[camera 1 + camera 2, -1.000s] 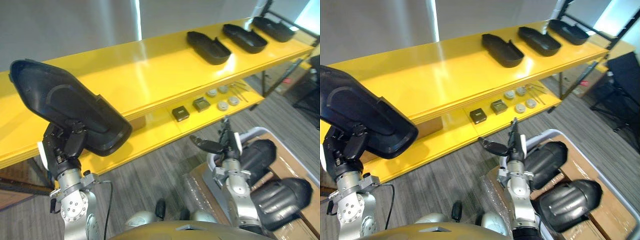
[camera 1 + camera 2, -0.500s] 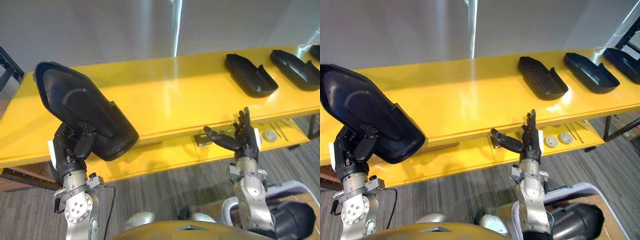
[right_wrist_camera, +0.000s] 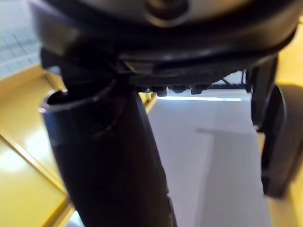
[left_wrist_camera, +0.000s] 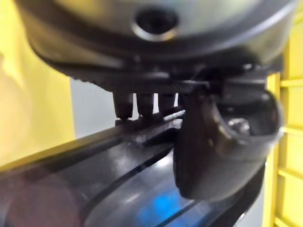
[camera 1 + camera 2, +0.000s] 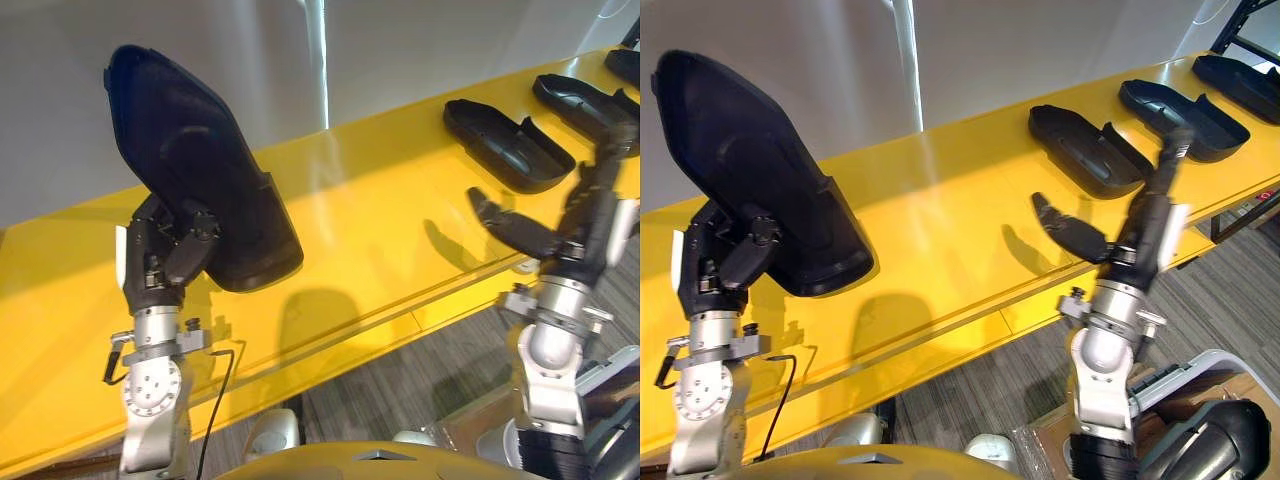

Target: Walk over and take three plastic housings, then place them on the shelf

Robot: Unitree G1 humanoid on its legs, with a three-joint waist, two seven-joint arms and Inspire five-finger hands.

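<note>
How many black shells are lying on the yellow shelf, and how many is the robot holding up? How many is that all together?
Black housings lying on the yellow shelf: 3 (near housing, middle housing, far housing)
Black housings gripped in the left robot hand: 1 (held housing)
Total: 4

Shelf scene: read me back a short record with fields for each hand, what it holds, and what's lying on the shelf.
left hand: shut on held housing, tilted above the shelf
right hand: open, empty, by the shelf's front edge
on shelf: three housings, in a row on its right part
</note>
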